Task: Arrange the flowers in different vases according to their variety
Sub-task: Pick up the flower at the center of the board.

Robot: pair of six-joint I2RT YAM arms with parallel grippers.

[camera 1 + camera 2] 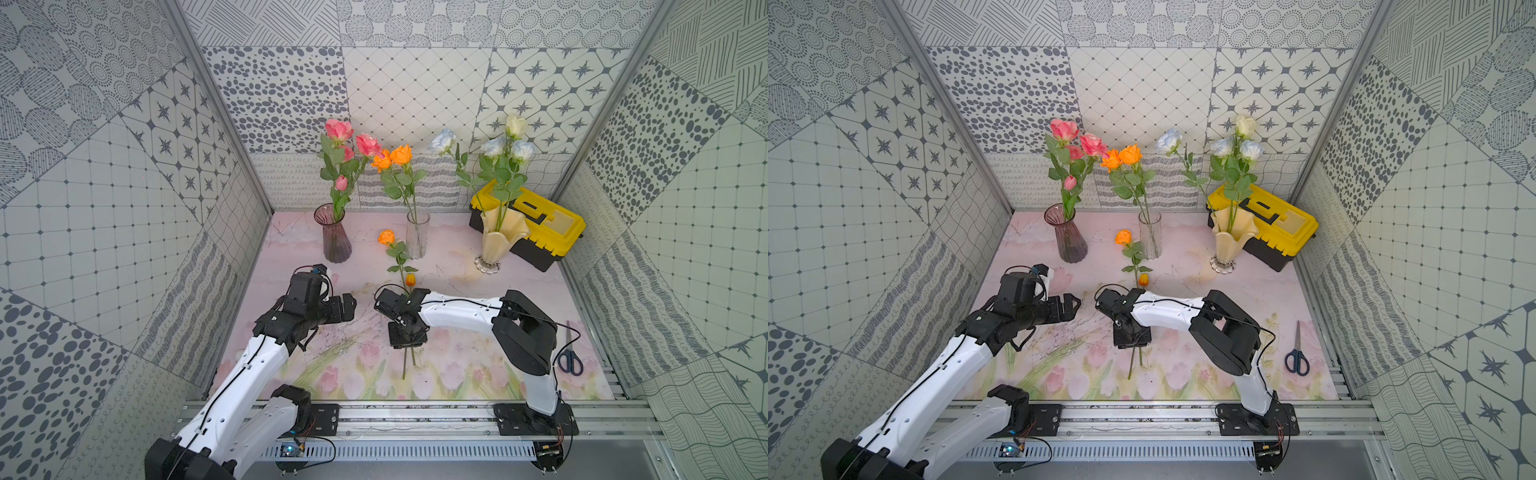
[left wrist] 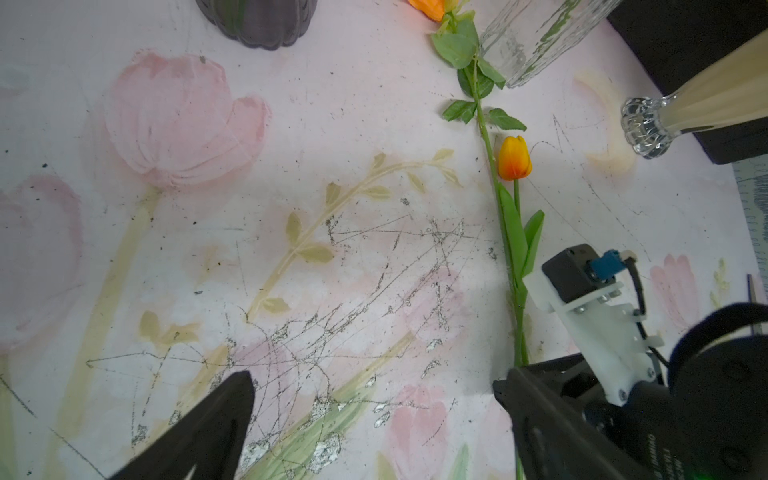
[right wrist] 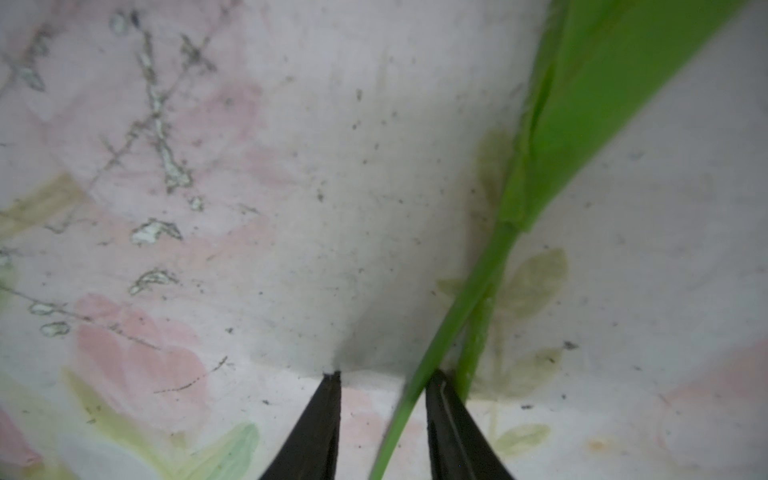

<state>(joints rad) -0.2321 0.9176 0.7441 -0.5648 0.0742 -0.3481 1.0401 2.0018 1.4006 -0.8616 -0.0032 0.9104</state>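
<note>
Two loose flowers, an orange rose (image 1: 386, 237) and a small orange tulip bud (image 1: 410, 279), lie side by side on the tulip-printed counter (image 1: 457, 291) before the clear ribbed glass cylinder vase (image 1: 417, 235). Right gripper (image 3: 384, 374) jaws stand narrowly apart around one green stem (image 3: 465, 299), not pinching it. Left gripper (image 1: 348, 308) jaws gape wide, empty, above the counter.

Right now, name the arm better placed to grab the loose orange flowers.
Right. The right hand straddles one stem of the lying orange tulip and rose; the left hand hovers open, off aside.
</note>
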